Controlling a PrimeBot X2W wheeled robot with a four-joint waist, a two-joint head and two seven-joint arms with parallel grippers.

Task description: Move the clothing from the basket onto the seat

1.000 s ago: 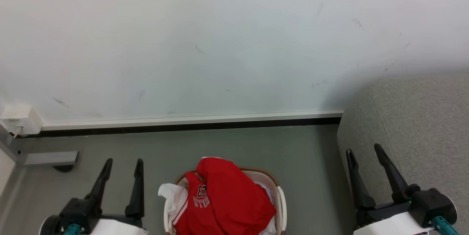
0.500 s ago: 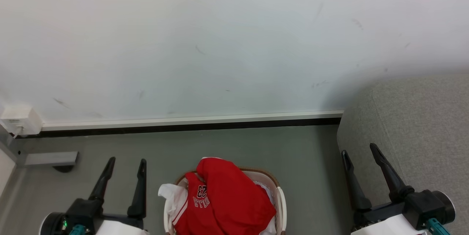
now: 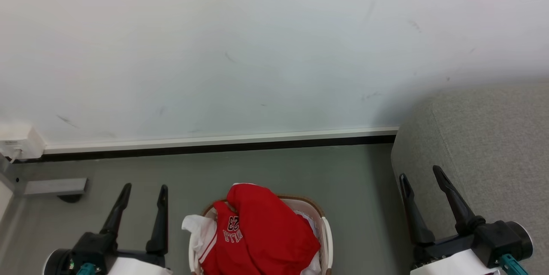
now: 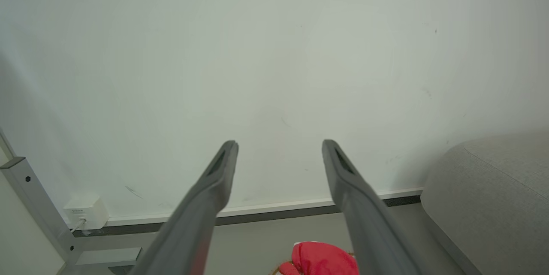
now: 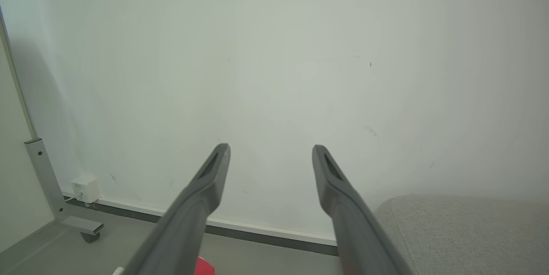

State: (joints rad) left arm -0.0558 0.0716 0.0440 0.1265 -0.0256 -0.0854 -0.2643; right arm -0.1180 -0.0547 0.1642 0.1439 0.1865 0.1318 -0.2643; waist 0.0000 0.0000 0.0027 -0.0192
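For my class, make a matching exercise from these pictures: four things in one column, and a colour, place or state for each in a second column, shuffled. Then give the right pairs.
Column one
1. clothing
2. basket
3. seat
4. left gripper

Column two
A. grey woven fabric, at the right of the head view
B. open, holding nothing
C. bright red, heaped in the basket
D. white with a brown rim, standing on the floor

Pairs: 1-C, 2-D, 3-A, 4-B

Left tool (image 3: 145, 185) and right tool (image 3: 419, 171) share tapering black fingers (image 3: 115, 219), white forearms (image 3: 133, 266), teal fittings (image 3: 512, 263).
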